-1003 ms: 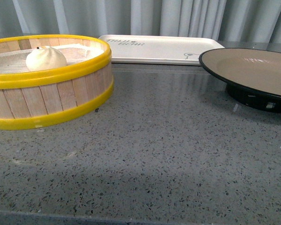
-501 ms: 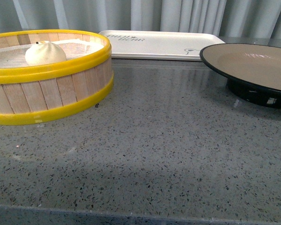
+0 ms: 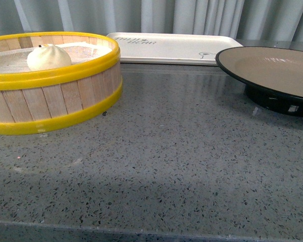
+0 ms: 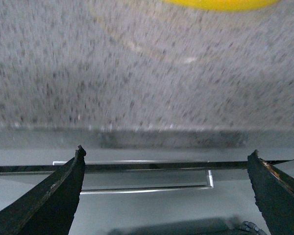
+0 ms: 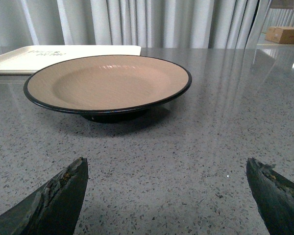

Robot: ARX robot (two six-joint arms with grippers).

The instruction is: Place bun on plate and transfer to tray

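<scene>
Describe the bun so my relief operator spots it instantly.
On the grey speckled counter, find the yellow-rimmed wooden steamer basket at the left. Inside sits the bun: the only small white pleated dome, while the plate and tray nearby hold nothing.

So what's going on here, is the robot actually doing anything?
Nothing is being held yet. The bun sits in the steamer basket on the left of the counter. The plate stands empty on the right, and the tray lies empty at the back. The left fingers are spread open by the counter's front edge; the right fingers are spread open, facing the plate.
</scene>
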